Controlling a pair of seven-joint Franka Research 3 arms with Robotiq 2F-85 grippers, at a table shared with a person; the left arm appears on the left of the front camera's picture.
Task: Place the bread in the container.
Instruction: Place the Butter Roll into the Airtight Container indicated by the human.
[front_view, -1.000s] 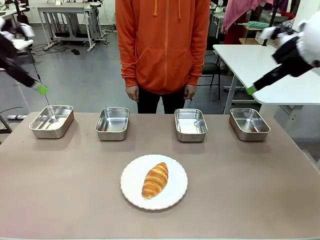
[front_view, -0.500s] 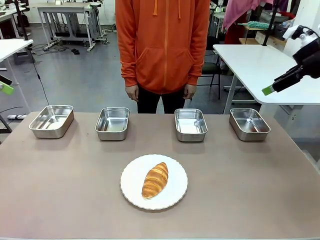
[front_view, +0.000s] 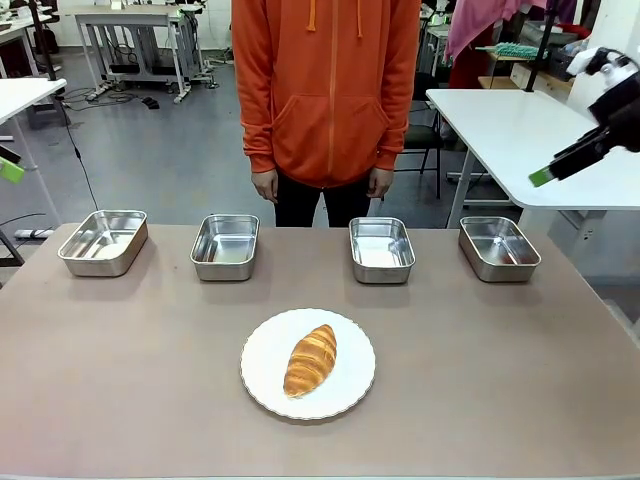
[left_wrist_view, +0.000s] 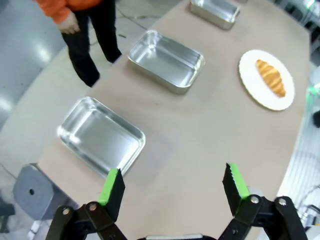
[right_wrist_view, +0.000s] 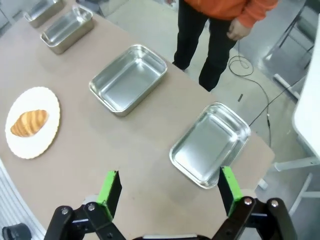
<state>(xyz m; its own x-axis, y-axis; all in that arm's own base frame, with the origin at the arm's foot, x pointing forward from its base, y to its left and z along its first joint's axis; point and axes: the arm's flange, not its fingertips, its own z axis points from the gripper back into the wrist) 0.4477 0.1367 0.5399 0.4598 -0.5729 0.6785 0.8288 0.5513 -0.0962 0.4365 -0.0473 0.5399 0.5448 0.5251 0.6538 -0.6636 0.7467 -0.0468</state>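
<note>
**Bread on the plate, both grippers wide and empty**

The bread (front_view: 311, 360) lies at a slant on a white plate (front_view: 355, 375), which sits mid-table (front_view: 120, 400) on the robot's side. Four steel trays stand in a row along the far edge: the left tray (front_view: 103, 242), mid-left tray (front_view: 225, 246), mid-right tray (front_view: 381, 249) and right tray (front_view: 498, 248). All four look alike and hold nothing. The bread is well apart from each of them.

The left gripper (left_wrist_view: 172, 171) hangs above the table's left end. Its fingers are spread wide with nothing between them, and the left tray lies below, near one finger. The right gripper (right_wrist_view: 169, 172) hangs above the right end. It is likewise spread wide and empty, with the right tray just under one green pad. From the front it sits high at the right side, above and outside the row of trays.

A person in an orange hoodie (front_view: 325, 90) stands at the far side behind the two middle trays, with hands hanging down.
</note>
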